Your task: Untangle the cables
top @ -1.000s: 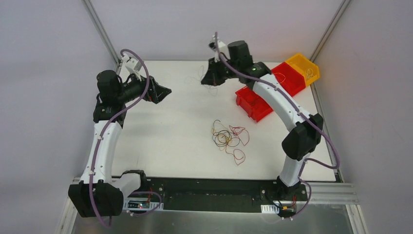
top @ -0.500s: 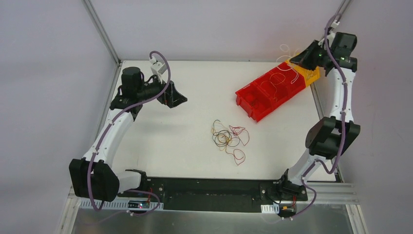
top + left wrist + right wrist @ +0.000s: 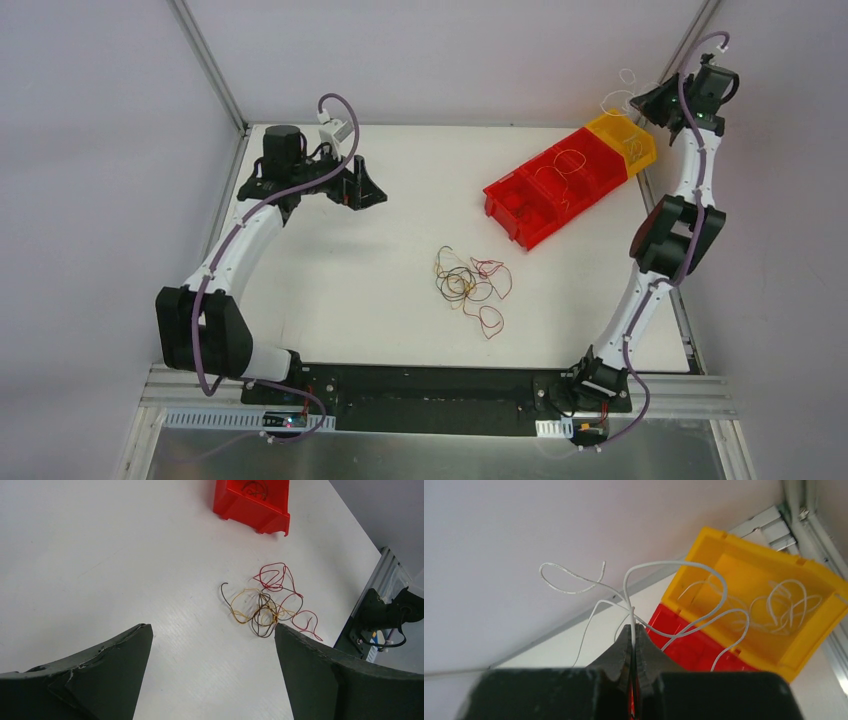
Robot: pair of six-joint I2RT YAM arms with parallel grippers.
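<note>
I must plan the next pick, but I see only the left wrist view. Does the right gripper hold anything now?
Observer: Yes. The right gripper is shut on a thin white wire; its loose ends curl out past the fingertips.
Operator: Is it near a container?
Observer: A yellow plastic bin sits close by it, at the far right table corner, and loose white wires lie inside.
Operator: And where is my left gripper?
Observer: The left gripper hangs open over the far left of the white table, apart from the tangle of thin red, yellow and black wires.
</note>
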